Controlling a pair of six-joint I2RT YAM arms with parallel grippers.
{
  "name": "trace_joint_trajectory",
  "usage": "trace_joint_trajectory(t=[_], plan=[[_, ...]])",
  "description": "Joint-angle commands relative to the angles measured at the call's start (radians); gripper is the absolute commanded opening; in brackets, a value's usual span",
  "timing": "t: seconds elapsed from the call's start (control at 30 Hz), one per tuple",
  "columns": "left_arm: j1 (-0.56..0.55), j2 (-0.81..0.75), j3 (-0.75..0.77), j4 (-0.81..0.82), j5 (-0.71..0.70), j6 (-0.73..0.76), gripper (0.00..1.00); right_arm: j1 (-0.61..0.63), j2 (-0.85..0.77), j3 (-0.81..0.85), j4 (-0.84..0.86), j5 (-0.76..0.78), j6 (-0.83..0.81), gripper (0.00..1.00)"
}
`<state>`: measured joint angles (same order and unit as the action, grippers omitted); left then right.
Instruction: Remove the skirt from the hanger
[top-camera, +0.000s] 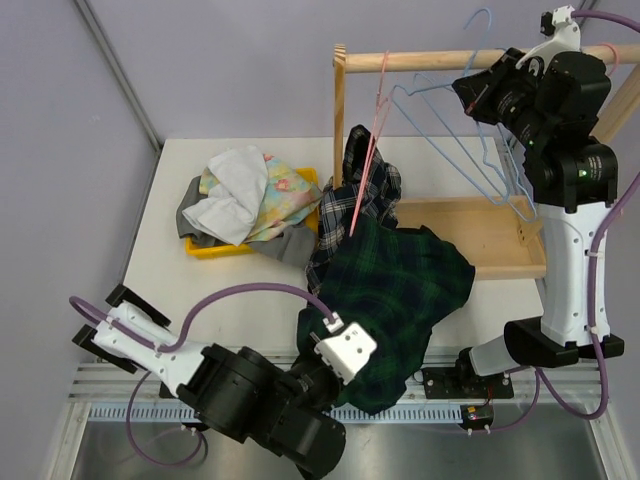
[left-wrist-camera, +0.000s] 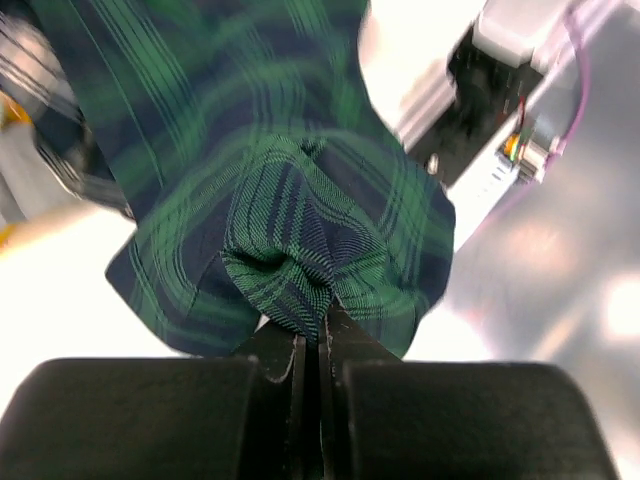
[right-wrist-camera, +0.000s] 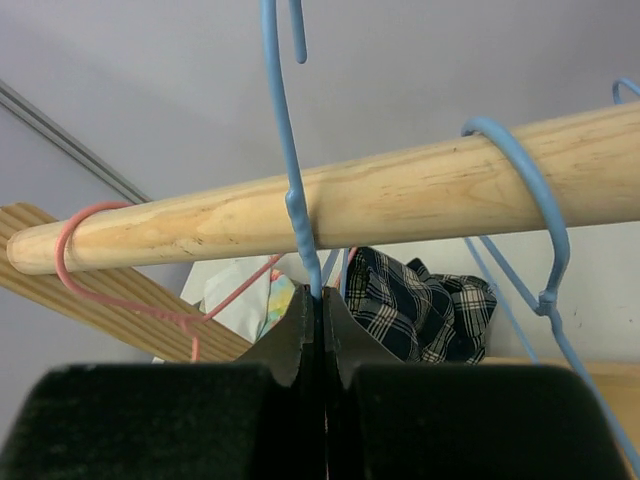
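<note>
The green-and-navy plaid skirt (top-camera: 395, 285) hangs in the air over the table. My left gripper (top-camera: 345, 365) is shut on a bunched fold at its near edge, and in the left wrist view the skirt (left-wrist-camera: 300, 230) wells up from between the closed fingers of that gripper (left-wrist-camera: 312, 335). My right gripper (top-camera: 470, 88) is up by the rack's rod, shut on the neck of a bare blue wire hanger (top-camera: 450, 135). In the right wrist view the hanger (right-wrist-camera: 290, 160) rises from this gripper (right-wrist-camera: 320, 297) in front of the rod (right-wrist-camera: 400, 195).
A pink hanger (top-camera: 368, 150) on the rod is bare; a navy-and-white checked garment (top-camera: 365, 185) lies heaped on the table behind it. More blue hangers (right-wrist-camera: 525, 170) hook over the rod. A yellow bin (top-camera: 205, 248) heaped with clothes stands at the back left. The rack's base (top-camera: 490, 235) lies to the right.
</note>
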<state>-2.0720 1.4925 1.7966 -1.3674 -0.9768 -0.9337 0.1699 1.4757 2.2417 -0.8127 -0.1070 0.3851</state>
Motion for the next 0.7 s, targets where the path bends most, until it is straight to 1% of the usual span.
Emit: trace_joint_trajectory(t=[0.0,0.03,0.1,0.13,0.2,0.23,0.27,0.3,0.33,0.37,0.4,0.43,0.47,0.5,0.53,0.57,0.6,0.63,0.67], plan=[[0.064,-0.044,0.102,-0.174,-0.143,0.119,0.0,-0.001,0.009,-0.031,0.069,-0.011,-0.014,0.0],[0.125,-0.051,0.116,-0.17,-0.157,0.148,0.0,-0.001,-0.003,-0.068,0.069,-0.016,-0.012,0.0],[0.183,-0.076,0.158,-0.144,-0.169,0.246,0.0,-0.003,-0.021,-0.121,0.076,-0.022,-0.009,0.0],[0.246,-0.089,0.174,-0.136,-0.192,0.278,0.0,-0.001,-0.053,-0.189,0.089,-0.02,-0.008,0.0],[0.324,-0.145,0.227,-0.069,-0.204,0.402,0.0,-0.001,-0.089,-0.256,0.101,-0.019,-0.008,0.0],[0.408,-0.17,0.233,-0.021,-0.2,0.461,0.0,-0.001,-0.121,-0.316,0.113,-0.017,-0.009,0.0],[0.455,-0.202,0.228,0.044,-0.191,0.615,0.0,-0.003,-0.133,-0.339,0.113,-0.014,-0.009,0.0],[0.502,-0.231,0.215,0.186,-0.177,0.689,0.0,-0.003,-0.146,-0.359,0.11,-0.011,-0.011,0.02],[0.592,-0.288,0.196,0.268,-0.145,0.77,0.0,-0.001,-0.167,-0.391,0.112,-0.01,-0.014,0.09],[0.633,-0.308,0.181,0.41,-0.139,0.914,0.0,-0.003,-0.178,-0.404,0.107,-0.01,-0.018,0.43],[0.674,-0.322,0.175,0.472,-0.128,0.984,0.0,-0.003,-0.186,-0.415,0.103,-0.011,-0.018,0.61],[0.766,-0.334,0.185,0.52,-0.09,1.037,0.0,-0.003,-0.201,-0.433,0.099,-0.01,-0.018,0.77],[0.812,-0.331,0.202,0.556,-0.074,1.117,0.0,-0.003,-0.209,-0.442,0.093,-0.008,-0.018,0.87],[0.86,-0.322,0.225,0.612,-0.056,1.151,0.0,-0.003,-0.216,-0.453,0.092,-0.007,-0.022,0.96],[0.944,-0.313,0.266,0.642,-0.018,1.183,0.0,-0.003,-0.236,-0.477,0.09,-0.003,-0.022,0.98],[0.984,-0.284,0.289,0.692,-0.001,1.241,0.0,-0.001,-0.245,-0.49,0.09,-0.005,-0.023,0.98],[1.069,-0.267,0.308,0.72,0.016,1.269,0.0,-0.001,-0.265,-0.505,0.093,-0.003,-0.022,0.99],[1.113,-0.249,0.348,0.74,0.057,1.294,0.0,-0.003,-0.275,-0.533,0.095,-0.005,-0.02,0.99],[1.163,-0.194,0.378,0.749,0.091,1.302,0.0,-0.003,-0.284,-0.545,0.098,-0.006,-0.018,0.99]])
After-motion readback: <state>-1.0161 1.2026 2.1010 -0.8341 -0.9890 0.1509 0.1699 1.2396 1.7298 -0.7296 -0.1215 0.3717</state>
